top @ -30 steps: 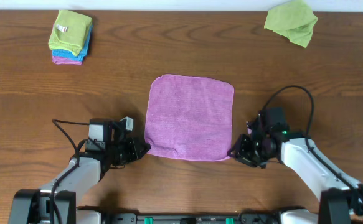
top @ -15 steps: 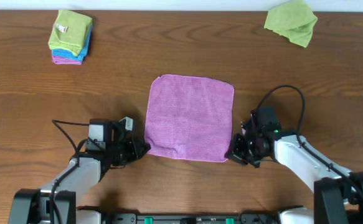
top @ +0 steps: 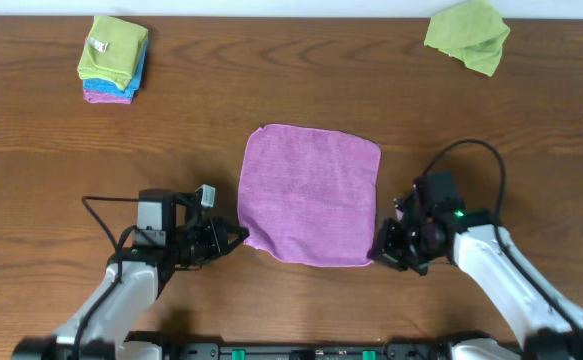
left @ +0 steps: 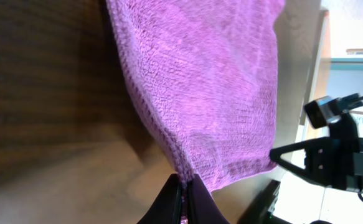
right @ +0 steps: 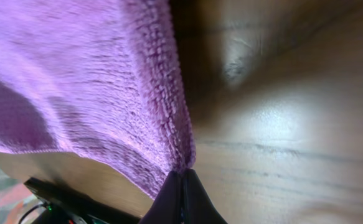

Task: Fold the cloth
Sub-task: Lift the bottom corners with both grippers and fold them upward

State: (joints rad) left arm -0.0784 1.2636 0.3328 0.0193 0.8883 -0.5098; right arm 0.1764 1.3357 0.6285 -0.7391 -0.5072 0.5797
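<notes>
At the centre of the overhead frame, a square purple microfibre cloth (top: 311, 195) is spread. Its lower corners are clamped in the fully closed left gripper (top: 233, 238) and right gripper (top: 378, 250). Both corners should be lifted evenly and laid on the upper edge. The white tag (top: 99, 45) on the folded cloth stack (top: 113, 70), upper left, cannot be read.

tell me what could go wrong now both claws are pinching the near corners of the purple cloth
The left claw and right claw each pinch only the very tip of a corner of the purple cloth, so a corner may slip free on lifting. The far edge lies loose on the table, so the whole cloth might drag along rather than fold.
</notes>
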